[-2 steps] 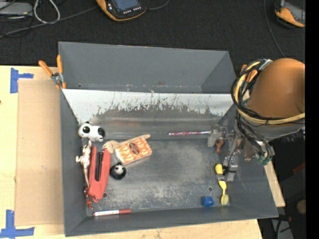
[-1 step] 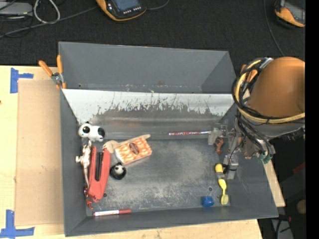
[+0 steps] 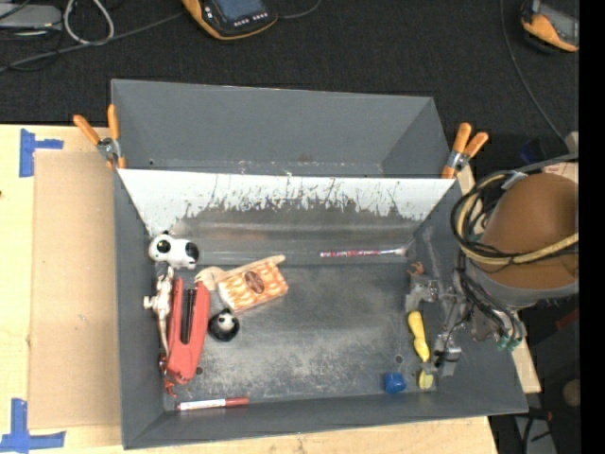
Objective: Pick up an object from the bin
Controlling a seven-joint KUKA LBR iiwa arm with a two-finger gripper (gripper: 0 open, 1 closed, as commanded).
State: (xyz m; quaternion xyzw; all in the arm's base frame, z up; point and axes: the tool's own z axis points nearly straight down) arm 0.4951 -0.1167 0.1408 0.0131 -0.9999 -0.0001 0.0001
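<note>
Gripper [image 3: 444,350] low at the bin's [image 3: 284,140] 4 o'clock corner. Yellow piece [image 3: 417,334] just beside it at 9 o'clock, possibly touching. Blue bit [image 3: 393,382] at 7. Grip state: cannot tell.

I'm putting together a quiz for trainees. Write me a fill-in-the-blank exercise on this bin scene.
1. In the grey bin, the claw hangs at the view's ____ side, beside a yellow stick.
2. The small lump near the front right corner is ____ in colour.
3. The long red tool lies along the view's ____ wall of the bin.

Missing words: right; blue; left.
</note>
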